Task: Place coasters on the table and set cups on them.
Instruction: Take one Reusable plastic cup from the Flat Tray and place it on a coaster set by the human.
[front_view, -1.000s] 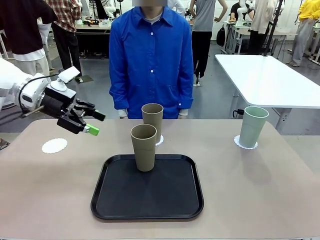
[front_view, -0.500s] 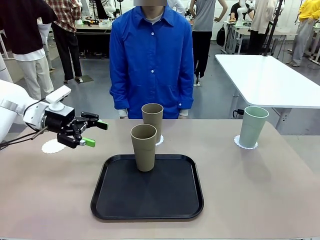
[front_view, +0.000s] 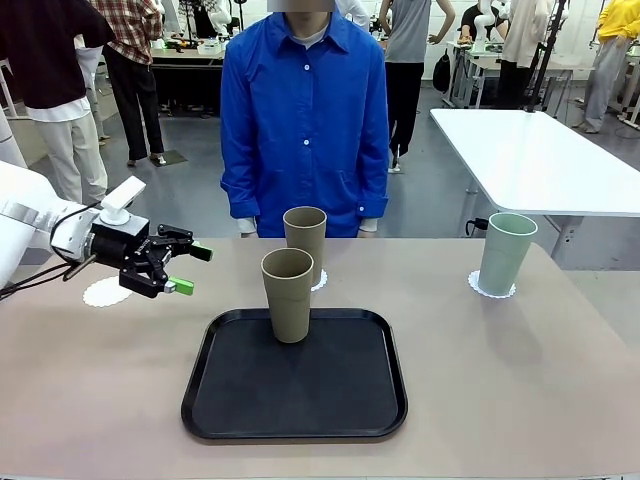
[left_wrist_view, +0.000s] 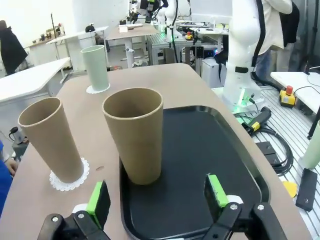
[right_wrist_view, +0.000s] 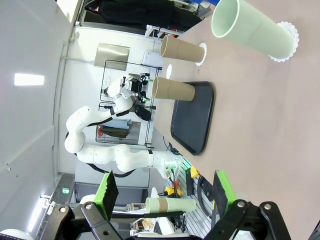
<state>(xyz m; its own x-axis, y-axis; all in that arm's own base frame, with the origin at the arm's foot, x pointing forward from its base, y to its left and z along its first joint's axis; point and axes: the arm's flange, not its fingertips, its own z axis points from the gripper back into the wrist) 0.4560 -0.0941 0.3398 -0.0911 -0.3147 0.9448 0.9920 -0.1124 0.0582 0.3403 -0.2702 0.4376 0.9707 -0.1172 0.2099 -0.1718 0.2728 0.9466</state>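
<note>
Front view has the left gripper (front_view: 178, 268) hanging low over the beige table (front_view: 520, 390), jaws spread wide with nothing between them, aimed at the tan cup on the tray (front_view: 288, 294). My read: it's lined up to grab that cup, since it's the only one not sitting on a doily yet, and it stands at the far edge of the black tray (front_view: 296, 410) rather than on the table. Left wrist view backs that up, with the cup left of centre between the green pads (left_wrist_view: 97, 201), some way ahead of them and not touching.

The bare doily (front_view: 106, 292) lies at the table's left end, partly hidden behind the gripper, so that looks like where this cup is meant to go. The other tan cup (front_view: 305, 243) is upright on its own doily (front_view: 318, 281) just behind the tray, in front of the person in the blue shirt (front_view: 303, 120). The mint green cup (front_view: 505, 252) stands on a doily (front_view: 491, 290) over at the right end.

Right gripper (right_wrist_view: 162, 196) is wide open too and holding nothing, looking across the table from well away.

Count: three cups (two tan, one mint), three doilies, one tray. Two cups seated, one to go.
</note>
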